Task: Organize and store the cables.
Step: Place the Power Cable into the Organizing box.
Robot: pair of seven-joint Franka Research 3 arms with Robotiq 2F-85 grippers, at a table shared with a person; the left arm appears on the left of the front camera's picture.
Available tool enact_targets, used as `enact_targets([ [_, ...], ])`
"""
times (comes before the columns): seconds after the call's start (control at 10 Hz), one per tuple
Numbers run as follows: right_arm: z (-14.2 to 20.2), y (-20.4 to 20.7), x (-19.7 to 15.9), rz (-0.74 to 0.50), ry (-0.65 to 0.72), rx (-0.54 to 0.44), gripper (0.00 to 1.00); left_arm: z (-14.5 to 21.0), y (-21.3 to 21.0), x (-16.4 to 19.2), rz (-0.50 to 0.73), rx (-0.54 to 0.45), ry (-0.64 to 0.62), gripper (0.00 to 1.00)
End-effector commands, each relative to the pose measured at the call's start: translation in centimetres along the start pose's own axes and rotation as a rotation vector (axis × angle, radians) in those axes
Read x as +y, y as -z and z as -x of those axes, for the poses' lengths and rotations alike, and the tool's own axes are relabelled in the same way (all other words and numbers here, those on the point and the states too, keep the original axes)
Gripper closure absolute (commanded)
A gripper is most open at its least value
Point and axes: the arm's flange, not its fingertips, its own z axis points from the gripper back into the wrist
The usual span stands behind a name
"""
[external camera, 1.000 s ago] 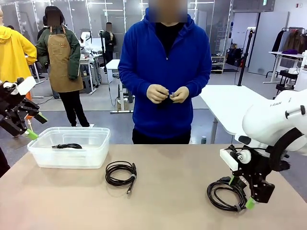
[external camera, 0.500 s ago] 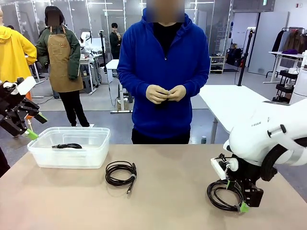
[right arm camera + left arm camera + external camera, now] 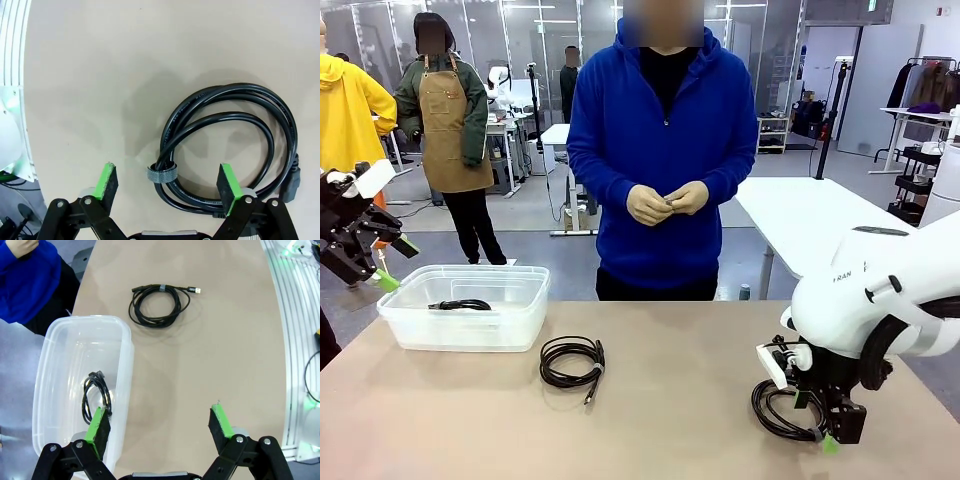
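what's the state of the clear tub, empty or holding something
Not empty: one coiled black cable lies on the floor of the open-topped clear tub.

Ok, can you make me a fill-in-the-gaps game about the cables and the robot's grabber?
1. The clear bin has ___ coiled cable inside.
2. The right gripper is ___, not shut, over the right coil.
3. Counting the middle coil, ___ coils lie on the table.
4. The person across the table wears a ___ hoodie.

Missing words: one, open, two, blue.
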Motion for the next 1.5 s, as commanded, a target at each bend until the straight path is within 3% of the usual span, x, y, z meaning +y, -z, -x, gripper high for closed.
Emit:
enact_targets([
  [0.0,0.3,1.9,4.7,0.039,0.028,0.049,0.40,-0.1,-0.1,0.0,-0.002,0.001,0.001,0.00],
  [0.1,0.3,2.0,4.9,0.039,0.025,0.063,0.60,-0.1,-0.1,0.0,-0.002,0.001,0.001,0.00],
  [0.2,0.3,1.8,5.0,0.042,0.021,0.068,0.99,-0.1,-0.1,0.0,-0.002,0.001,0.001,0.00],
  [0.9,0.1,1.0,5.0,0.026,0.011,0.091,1.00,-0.1,-0.1,0.0,-0.002,0.001,0.001,0.00],
  [1.4,-2.2,-9.0,5.7,0.118,0.027,0.008,0.96,-0.1,-0.1,0.0,-0.002,0.001,0.001,0.00],
])
